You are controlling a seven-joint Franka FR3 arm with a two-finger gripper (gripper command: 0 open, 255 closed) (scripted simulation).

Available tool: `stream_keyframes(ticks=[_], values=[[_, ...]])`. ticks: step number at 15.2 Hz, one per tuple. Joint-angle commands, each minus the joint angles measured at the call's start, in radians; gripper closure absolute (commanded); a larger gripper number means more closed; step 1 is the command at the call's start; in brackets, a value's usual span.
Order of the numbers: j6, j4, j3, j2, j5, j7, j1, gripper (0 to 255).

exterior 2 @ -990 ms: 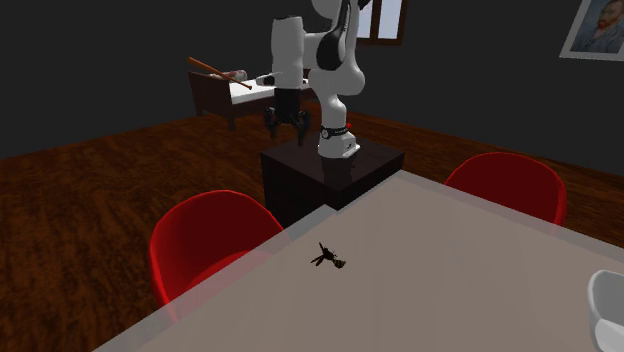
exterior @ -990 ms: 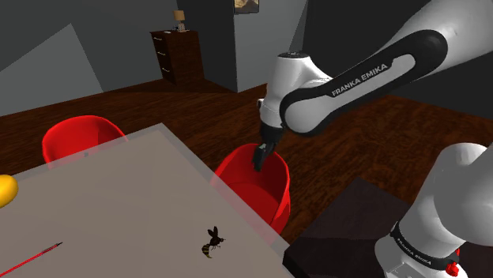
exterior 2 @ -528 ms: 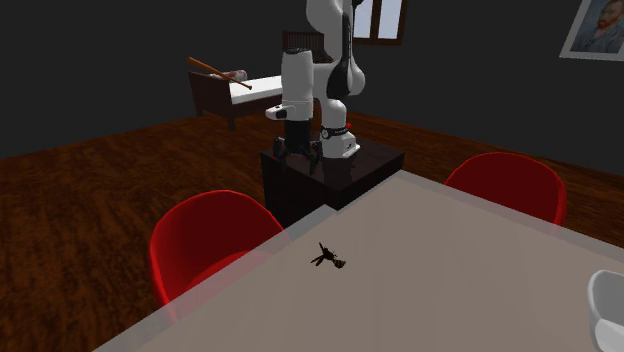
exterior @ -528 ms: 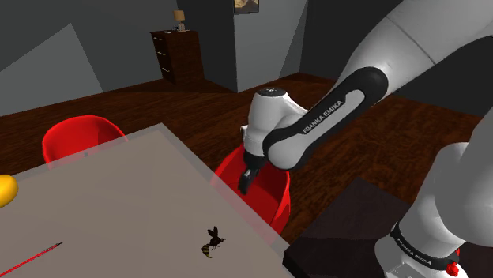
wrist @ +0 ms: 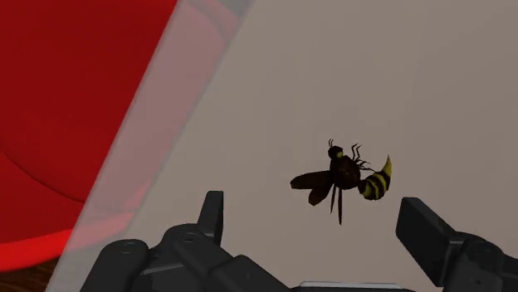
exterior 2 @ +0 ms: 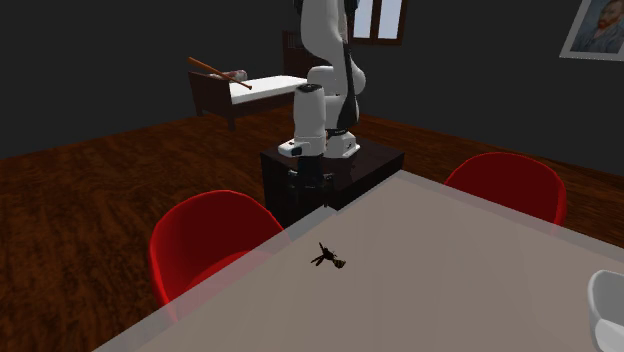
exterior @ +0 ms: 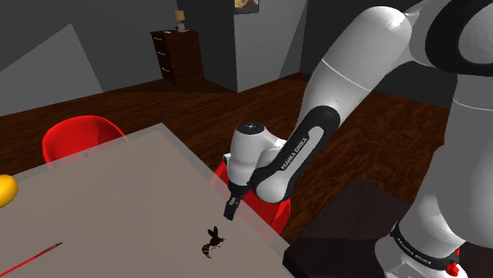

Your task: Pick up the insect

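Jaws stand released and empty, hanging over the surface (exterior: 118, 197) edge by the red chair (exterior 2: 205, 240). I see the insect (wrist: 344, 176) lying on the surface ahead of them, untouched, striped body slanting across their gap; I'd reach forward and down.

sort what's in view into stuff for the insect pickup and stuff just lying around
For the job: insect; gripper, open above it.

Lying about: red pencil; yellow thing; white dish; red chair.
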Motion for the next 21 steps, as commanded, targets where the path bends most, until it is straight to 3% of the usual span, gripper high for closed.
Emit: stream_keyframes(ticks=[1,9,18,19,21], values=[[0.034,0.042,-0.016,0.077,-0.040,0.025,0.034,0],[0.128,0.231,-0.083,0.362,-0.125,0.072,0.178,0],[0.190,0.278,-0.116,0.468,-0.136,0.080,0.207,0],[0.189,0.278,-0.116,0.467,-0.136,0.081,0.209,255],[0.188,0.281,-0.116,0.469,-0.136,0.081,0.209,255]])
